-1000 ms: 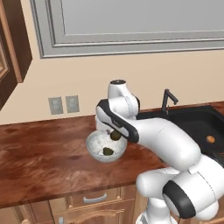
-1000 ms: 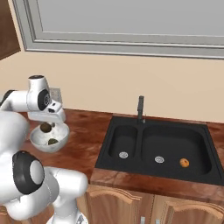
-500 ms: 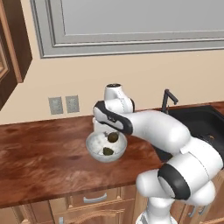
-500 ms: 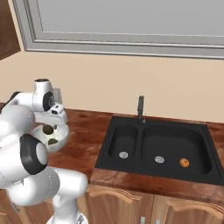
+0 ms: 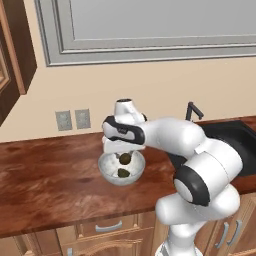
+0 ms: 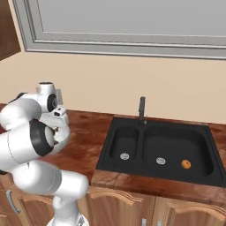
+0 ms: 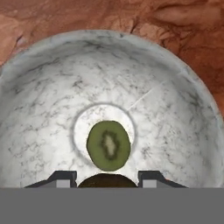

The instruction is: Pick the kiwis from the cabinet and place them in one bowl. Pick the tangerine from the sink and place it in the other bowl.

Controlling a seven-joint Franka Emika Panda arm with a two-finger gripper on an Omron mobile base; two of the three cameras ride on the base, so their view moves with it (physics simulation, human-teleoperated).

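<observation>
The whitish-grey bowl [image 5: 121,170] [image 7: 175,109] stands on the wooden counter. One kiwi [image 7: 108,145] [image 5: 123,173] lies cut face up in its middle. My gripper [image 5: 124,153] [image 7: 108,178] hangs straight over the bowl, shut on the second kiwi [image 5: 125,158] [image 7: 108,181], which sits dark between the fingertips [image 7: 65,177] just above the first. The tangerine [image 6: 186,164] lies in the right basin of the black sink [image 6: 132,132]. The brown door of the cabinet [image 5: 17,45] shows at the upper left.
A slim black faucet [image 6: 141,108] [image 5: 192,111] rises behind the sink. Two wall outlets [image 5: 72,119] sit behind the bowl. The counter [image 5: 45,175] stretches left of the bowl, with drawers [image 5: 107,227] below it. My arm's elbow bulks between bowl and sink.
The arm's elbow and body have swung in toward the bowl, hiding it in the right base view. The gripper has stayed over the bowl with the kiwi.
</observation>
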